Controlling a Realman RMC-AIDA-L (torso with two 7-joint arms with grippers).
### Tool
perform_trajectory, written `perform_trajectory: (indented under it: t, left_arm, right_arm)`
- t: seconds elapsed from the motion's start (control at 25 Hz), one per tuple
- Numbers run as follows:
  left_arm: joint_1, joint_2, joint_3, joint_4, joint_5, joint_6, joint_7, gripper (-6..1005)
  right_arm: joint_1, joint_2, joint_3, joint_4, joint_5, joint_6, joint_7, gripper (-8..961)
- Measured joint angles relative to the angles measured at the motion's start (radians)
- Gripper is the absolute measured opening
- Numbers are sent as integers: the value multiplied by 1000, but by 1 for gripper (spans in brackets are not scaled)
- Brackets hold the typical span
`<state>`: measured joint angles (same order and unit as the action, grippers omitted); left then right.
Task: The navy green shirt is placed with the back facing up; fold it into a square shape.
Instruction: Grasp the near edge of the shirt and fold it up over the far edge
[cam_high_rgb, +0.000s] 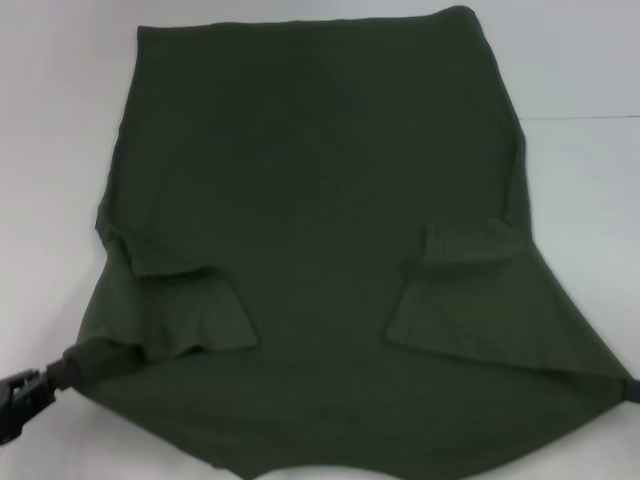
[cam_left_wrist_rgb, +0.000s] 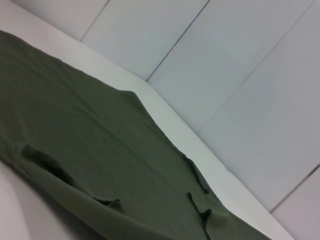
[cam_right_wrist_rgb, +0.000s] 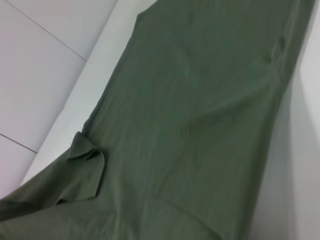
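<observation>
Near hem of navy green shirt (cam_high_rgb: 320, 300) taut | left gripper (cam_high_rgb: 30, 388), right gripper (cam_high_rgb: 632, 388) at corners, finger state unclear to me | soft, limp; hold corners.

Shirt (cam_high_rgb: 320, 250) near hem cut off; right claw (cam_high_rgb: 632, 388) mostly offscreen.

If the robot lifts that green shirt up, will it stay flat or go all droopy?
Probably droopy, though the navy green shirt is now fairly taut between the left gripper and right gripper. Its folded sleeves suggest soft cloth, likely light.
</observation>
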<state>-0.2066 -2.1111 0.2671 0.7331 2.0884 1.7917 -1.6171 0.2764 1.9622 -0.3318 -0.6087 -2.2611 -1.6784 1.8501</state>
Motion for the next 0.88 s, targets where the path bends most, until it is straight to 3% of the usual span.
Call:
perform_trajectory:
  t: [0.36,0.52,0.64,0.76,0.8,0.88]
  left_arm:
    - [66,6,3,-6,7,102,-1,41]
    - [56,8,0,-22,0,109,-1,41]
    - [6,21,-8,-47,-12,95,-12,41]
    - [-72,49,-40,-95,-17,51,-26,41]
    - [-130,76,-59,-146,-18,0,-34,41]
    - [-151,85,-63,-164,-18,-20,-38,41]
  right_arm:
    - [-98,2,85,0,-1,-82,-76,25]
    - [-95,-1,138,4,-1,-92,-99,25]
    - [-53,-1,180,10,-1,-83,-106,24]
    - [8,-1,213,12,-1,-54,-106,25]
    - [28,-1,220,16,-1,-42,-106,25]
    - [74,-7,228,28,0,-9,-106,25]
